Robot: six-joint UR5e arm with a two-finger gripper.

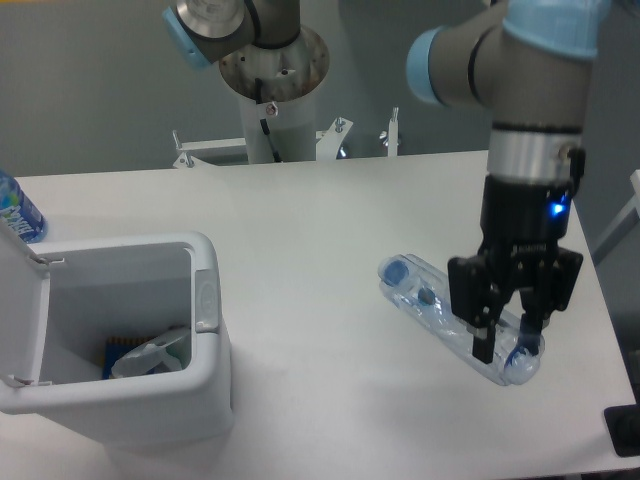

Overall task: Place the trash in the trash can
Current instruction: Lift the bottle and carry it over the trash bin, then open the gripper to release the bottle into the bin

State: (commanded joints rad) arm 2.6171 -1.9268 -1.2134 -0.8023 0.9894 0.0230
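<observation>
Counter (320, 230) carries the white trash can (130, 400) at the left, lid flipped open, wrapper (150, 355) already lying inside. Arm stands over the right side. Crushed bottle (440, 310) hangs in the air there, long axis running diagonally from cap end at upper left to base at lower right. Fingers (508, 345) straddle the base end, seemingly clamped on it, though contact is partly hidden. Can sits well apart, leftward. Blue-labelled bottle (18, 212) stands at the far left edge.
</observation>
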